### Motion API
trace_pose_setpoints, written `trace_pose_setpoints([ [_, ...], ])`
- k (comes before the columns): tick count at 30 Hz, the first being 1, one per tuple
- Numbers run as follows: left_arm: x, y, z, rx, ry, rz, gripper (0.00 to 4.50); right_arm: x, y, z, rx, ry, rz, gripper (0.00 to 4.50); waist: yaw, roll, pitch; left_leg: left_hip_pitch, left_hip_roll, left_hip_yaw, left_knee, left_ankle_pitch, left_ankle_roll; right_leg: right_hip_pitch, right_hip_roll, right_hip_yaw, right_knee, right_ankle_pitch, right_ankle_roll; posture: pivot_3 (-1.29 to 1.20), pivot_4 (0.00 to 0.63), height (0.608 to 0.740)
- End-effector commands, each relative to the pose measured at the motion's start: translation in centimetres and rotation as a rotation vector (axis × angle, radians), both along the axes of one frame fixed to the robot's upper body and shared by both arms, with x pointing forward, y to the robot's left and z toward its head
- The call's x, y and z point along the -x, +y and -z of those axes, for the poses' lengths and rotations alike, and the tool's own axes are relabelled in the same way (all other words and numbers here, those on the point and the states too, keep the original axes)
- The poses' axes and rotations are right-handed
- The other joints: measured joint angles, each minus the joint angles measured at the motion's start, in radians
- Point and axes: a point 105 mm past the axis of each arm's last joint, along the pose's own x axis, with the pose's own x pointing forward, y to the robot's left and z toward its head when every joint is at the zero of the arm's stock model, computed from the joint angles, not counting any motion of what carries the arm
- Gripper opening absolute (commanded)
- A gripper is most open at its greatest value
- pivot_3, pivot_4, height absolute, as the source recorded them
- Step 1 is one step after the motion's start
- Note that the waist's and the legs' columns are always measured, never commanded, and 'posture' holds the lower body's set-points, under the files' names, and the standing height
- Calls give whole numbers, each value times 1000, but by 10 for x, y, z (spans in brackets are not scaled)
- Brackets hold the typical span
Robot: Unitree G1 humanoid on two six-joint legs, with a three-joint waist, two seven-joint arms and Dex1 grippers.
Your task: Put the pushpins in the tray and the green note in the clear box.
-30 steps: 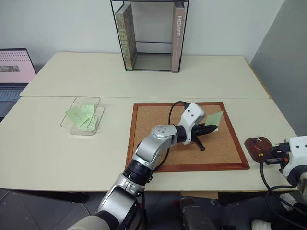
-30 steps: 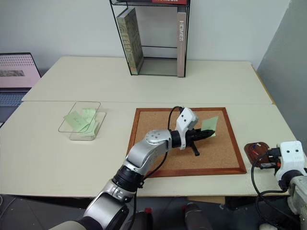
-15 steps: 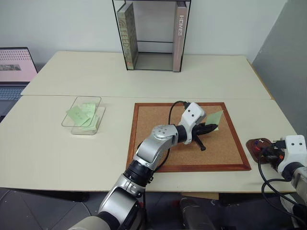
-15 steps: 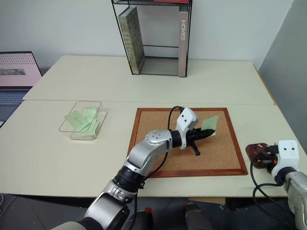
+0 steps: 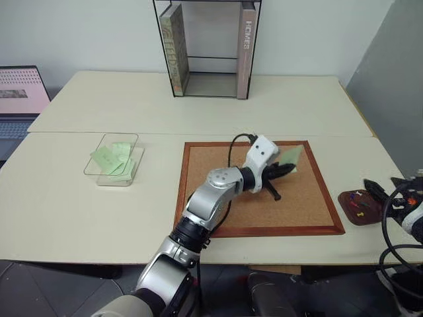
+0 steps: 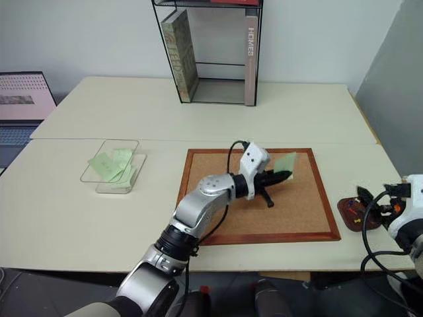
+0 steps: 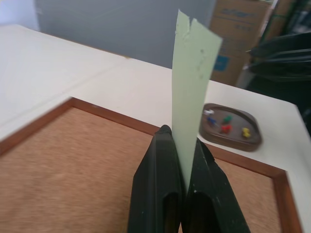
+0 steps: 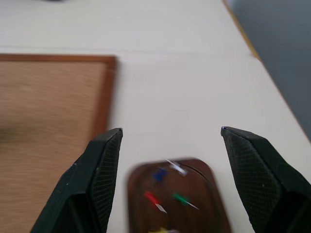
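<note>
My left gripper (image 5: 287,170) is shut on the green note (image 5: 291,157), a pale green slip held upright just above the corkboard (image 5: 251,211). The left wrist view has the green note (image 7: 192,97) pinched between the black fingers (image 7: 158,184). The tray (image 5: 344,201), a dark red-brown dish, lies on the table to the right of the corkboard. In it lie the pushpins, one red (image 8: 151,198) and one green (image 8: 181,198), with other coloured pins. My right gripper (image 8: 170,130) hangs open just above the tray (image 8: 206,216), empty. The clear box (image 5: 122,135) stands at the left.
Several pale green slips (image 5: 114,158) lie in the clear box. A black wire-framed book stand (image 5: 208,49) with books stands at the back of the table. A laptop (image 5: 20,92) sits at the far left. The table's right edge runs close to the tray.
My right gripper has opened and risen from the tray. The left gripper has edged slightly farther away with the green note still in it.
</note>
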Motion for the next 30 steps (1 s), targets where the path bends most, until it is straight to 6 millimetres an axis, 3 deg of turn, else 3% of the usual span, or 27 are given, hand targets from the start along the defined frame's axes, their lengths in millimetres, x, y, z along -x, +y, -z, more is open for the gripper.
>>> trace_pose_setpoints([
  [1, -22, 25, -25, 7, -99, -134, 0, 0, 59, -24, 39, -78, -303, 3434, -3, -1, 0, 0, 0, 0, 0, 0, 0, 0, 0, 0, 0, 0, 0, 0, 150, 740],
  [4, -38, 49, -25, -28, -118, -258, 0, -5, 90, -31, 25, -99, -486, 3434, -5, -1, 1, 1, 0, 1, 0, 0, 0, 0, 0, 0, 0, 0, 0, 0, 150, 740],
  [6, -50, 83, -32, -39, -127, -402, 0, -15, 119, -37, 36, -111, -658, 3434, -6, -2, 1, 1, 0, 0, 1, 0, 0, 1, 0, 0, 0, 0, 0, 0, 150, 740],
  [9, -57, 124, -42, -67, -144, -558, 0, -22, 147, -43, 50, -105, -843, 3434, -7, -3, 3, 1, 1, 0, 0, 0, 0, 0, 0, 0, 0, 1, 2, 0, 150, 740],
  [12, -57, 189, -49, -138, -153, -763, 0, -34, 173, -44, 82, -92, -1030, 3434, -2, -2, 3, -1, 1, -2, -1, 0, 0, -1, 0, -3, 0, 3, 5, 0, 150, 740],
  [17, -51, 257, -41, -177, -73, -964, 0, -76, 210, -38, 151, -97, -1076, 3434, 1, -3, 3, -4, 2, -2, -2, -1, -1, -5, 0, -5, 1, 2, 4, 0, 150, 740],
  [21, -46, 288, -42, -187, -51, -1078, 0, -92, 227, -38, 175, -109, -1095, 3434, 10, -3, 3, -8, 3, -3, 0, -1, -1, -8, -1, -7, 1, 3, 3, 0, 150, 740],
  [24, -33, 318, -37, -238, -28, -1180, 0, -91, 237, -35, 178, -105, -1141, 3434, 16, -3, 3, -11, 2, -8, 1, -1, -2, -8, -2, -11, 0, 6, -1, 0, 150, 740],
  [30, -20, 344, -44, -233, -11, -1291, 0, -84, 249, -30, 177, -96, -1214, 3434, 22, -3, 3, -12, 3, -13, 0, -1, -2, -8, -2, -17, 2, 6, -2, 0, 150, 740],
])
